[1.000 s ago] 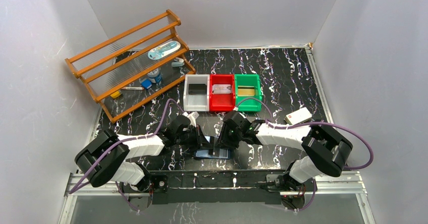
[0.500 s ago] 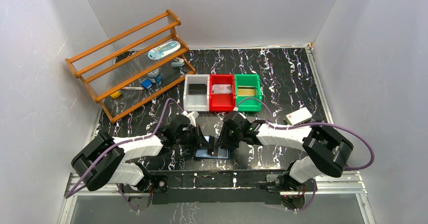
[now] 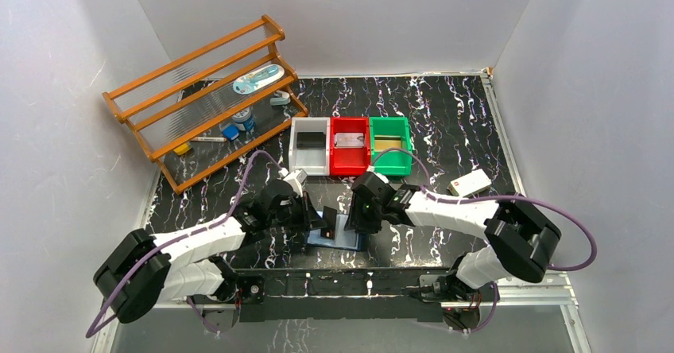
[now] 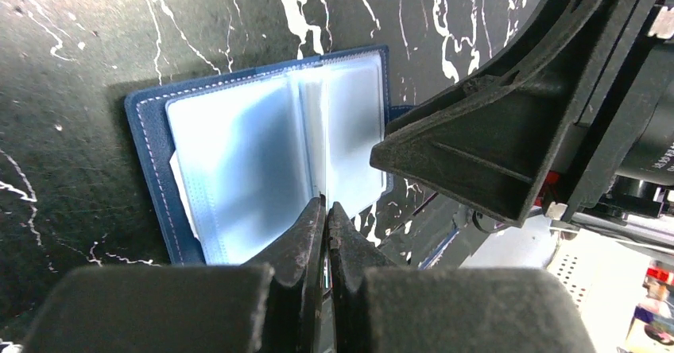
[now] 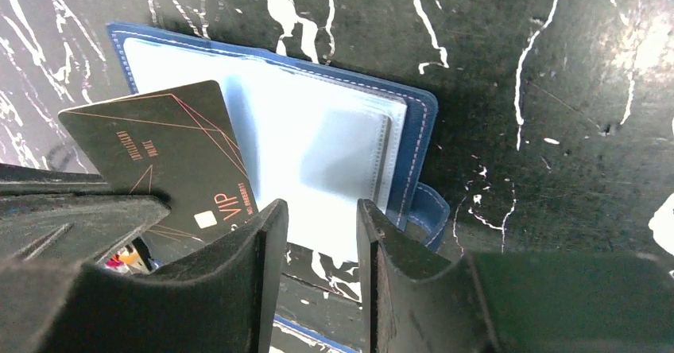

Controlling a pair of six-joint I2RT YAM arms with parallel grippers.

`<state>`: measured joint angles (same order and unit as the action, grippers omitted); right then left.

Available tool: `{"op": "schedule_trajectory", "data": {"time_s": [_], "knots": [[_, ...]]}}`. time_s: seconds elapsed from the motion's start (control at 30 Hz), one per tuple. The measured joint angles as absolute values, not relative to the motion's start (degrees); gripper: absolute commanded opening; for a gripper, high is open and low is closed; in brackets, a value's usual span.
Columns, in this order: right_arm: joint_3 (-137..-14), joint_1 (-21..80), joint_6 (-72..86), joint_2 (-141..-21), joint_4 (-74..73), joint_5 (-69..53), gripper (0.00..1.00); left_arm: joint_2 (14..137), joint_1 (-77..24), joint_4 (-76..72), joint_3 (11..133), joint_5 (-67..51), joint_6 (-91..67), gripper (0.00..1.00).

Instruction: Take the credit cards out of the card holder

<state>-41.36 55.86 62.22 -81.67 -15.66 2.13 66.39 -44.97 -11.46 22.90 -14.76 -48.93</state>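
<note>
**Open card holder** (image 4: 230,162), lying flat on the table (image 3: 453,122) near its front edge, between the two grippers. The outer cover was dark navy with pale stitching along the border. The inner leaves were glossy, translucent light-blue plastic sleeves, and a small navy tab projected from one side.

**Left gripper** (image 4: 326,210): fingers pinched together on the black credit card (image 5: 171,150). This was a thin matte rectangle with rounded corners, fine copper-coloured lines and the letters VIP, held tilted over the holder's left part.

**Right gripper** (image 5: 319,210): coarse black fingers apart with nothing between them, poised over the holder. Whether they touched it could not be told.

**Table:** a smooth black slab veined in white like marble, bordered by aluminium rail.

**Bins:** three plastic bins stood side by side behind the holder.
- The white bin (image 3: 310,166) held a black card (image 3: 311,139).
- The red bin (image 3: 350,166) held a silvery card (image 3: 349,140).
- The green bin (image 3: 391,166) held a gold card (image 3: 387,144).

**Surroundings:** a slatted wooden rack (image 3: 199,106) occupied the far left corner and a white block (image 3: 469,183) lay at the right. Plain pale walls (image 3: 358,19) enclosed three sides.
</note>
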Motion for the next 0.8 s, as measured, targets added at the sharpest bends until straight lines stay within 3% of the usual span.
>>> {"op": "schedule_trajectory", "data": {"time_s": [0.33, 0.8], "knots": [[-44.3, 55.8, 58.3, -80.1, -14.5, -1.2, 0.47, 59.7, -45.0, -5.9, 23.3, -9.5, -46.8, 0.00], [-44.3, 55.8, 58.1, -88.0, -10.0, -8.0, 0.47, 45.1, -45.0, 4.0, 23.4, 2.0, -42.0, 0.00]]}}
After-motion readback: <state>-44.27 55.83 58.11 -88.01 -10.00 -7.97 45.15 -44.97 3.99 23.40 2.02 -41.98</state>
